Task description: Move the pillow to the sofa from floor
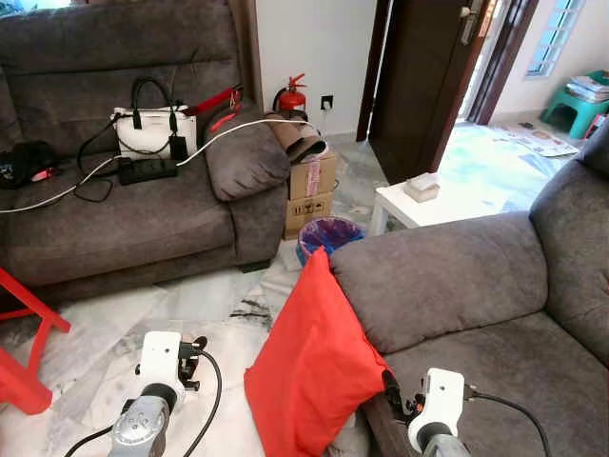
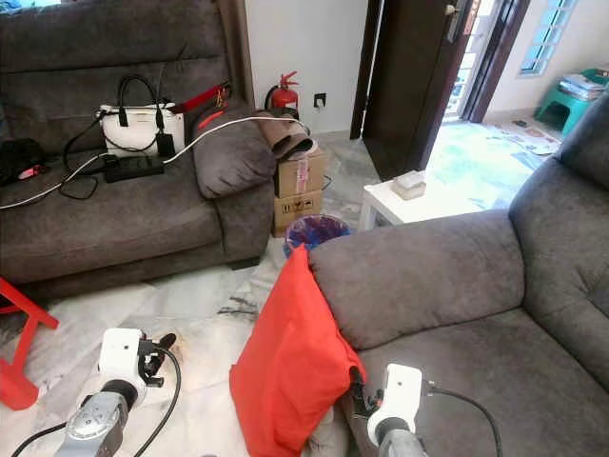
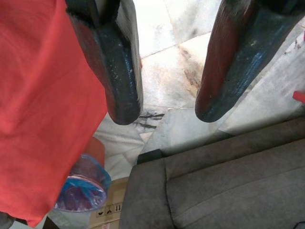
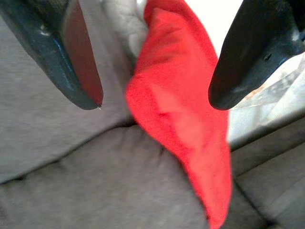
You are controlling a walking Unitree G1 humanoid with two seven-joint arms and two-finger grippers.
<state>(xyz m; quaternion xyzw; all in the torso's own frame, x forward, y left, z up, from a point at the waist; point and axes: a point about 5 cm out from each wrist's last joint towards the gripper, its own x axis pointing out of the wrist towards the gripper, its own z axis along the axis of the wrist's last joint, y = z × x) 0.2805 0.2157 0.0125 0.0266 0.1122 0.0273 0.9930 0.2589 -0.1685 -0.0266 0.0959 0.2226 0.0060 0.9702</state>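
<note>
My right gripper [image 4: 155, 95] sits wide open at the near sofa's [image 1: 476, 314] front edge, fingers straddling the red pillow [image 1: 309, 367] propped on the floor against its armrest; I should close mid-pillow. My left gripper [image 3: 169, 102] hovers spread over the floor tiles [image 1: 200, 314].

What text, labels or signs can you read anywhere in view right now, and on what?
No words are readable.
Cardboard boxes: black handling symbols, including upward arrows, and a pink label, too small to read.
Fire extinguisher: its label is too small to read.
Papers on the floor: too blurred.
</note>
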